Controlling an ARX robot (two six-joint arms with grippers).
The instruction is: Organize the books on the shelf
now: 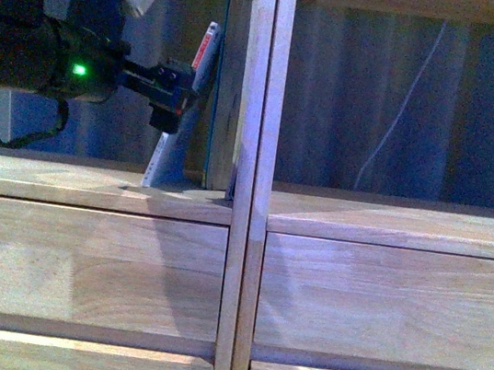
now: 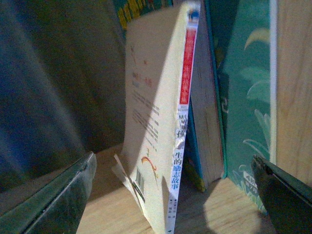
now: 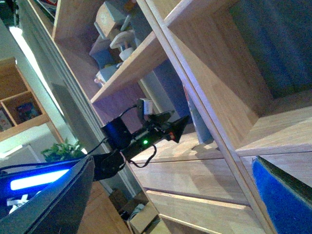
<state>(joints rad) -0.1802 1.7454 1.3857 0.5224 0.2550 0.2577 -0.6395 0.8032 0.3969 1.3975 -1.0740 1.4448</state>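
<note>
In the shelf's (image 1: 89, 185) left compartment the teal book (image 1: 229, 89) stands upright against the divider. The thin softcover (image 1: 180, 119) leans on it, foot out to the left. My left gripper (image 1: 173, 90) is open beside the softcover at mid height. In the left wrist view the softcover's red-and-white spine (image 2: 184, 92) and pale cover face me, with the teal book's tan page edges (image 2: 207, 107) behind; the gripper (image 2: 173, 163) straddles both books without touching. My right gripper (image 3: 173, 162) is open and empty, back from the shelf (image 3: 219, 63), where the left arm (image 3: 146, 139) shows.
A vertical divider (image 1: 254, 149) splits the two columns. Drawer fronts (image 1: 77, 262) lie below the compartments. A white cable (image 1: 398, 105) hangs behind the right compartment. Toys (image 3: 117, 44) sit on a higher board. A plant (image 3: 61, 148) and a box (image 3: 141, 217) stand beside the unit.
</note>
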